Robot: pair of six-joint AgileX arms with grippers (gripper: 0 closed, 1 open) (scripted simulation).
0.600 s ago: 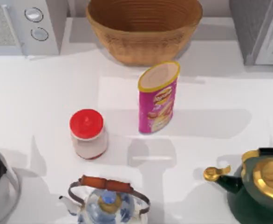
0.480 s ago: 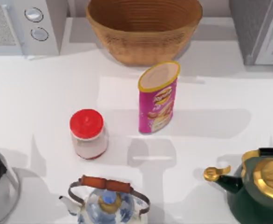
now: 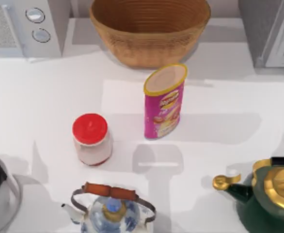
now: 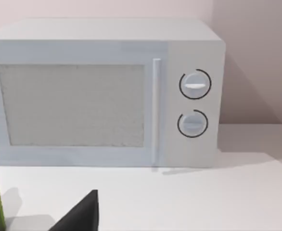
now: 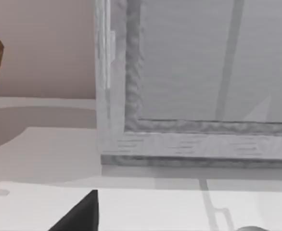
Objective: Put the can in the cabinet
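The can (image 3: 164, 101), a tall magenta-pink cylinder with a yellow rim and a pale top, stands upright near the table's middle, just in front of the basket. The cabinet (image 3: 267, 33) is at the back right corner, and its pale grey front (image 5: 194, 72) looms close in the right wrist view. A dark corner of my right gripper (image 5: 82, 214) shows low in that view, facing the cabinet and far from the can. A dark corner of my left gripper (image 4: 82, 215) faces the microwave. Nothing touches the can.
A wicker basket (image 3: 149, 29) sits at the back centre and a white microwave (image 3: 23, 26) at the back left. A red-lidded jar (image 3: 90, 139) stands left of the can. A blue-and-white teapot (image 3: 110, 208) and a green kettle (image 3: 265, 199) line the front edge.
The green kettle has shifted slightly toward the front edge. The can, jar, basket and teapot have not moved.
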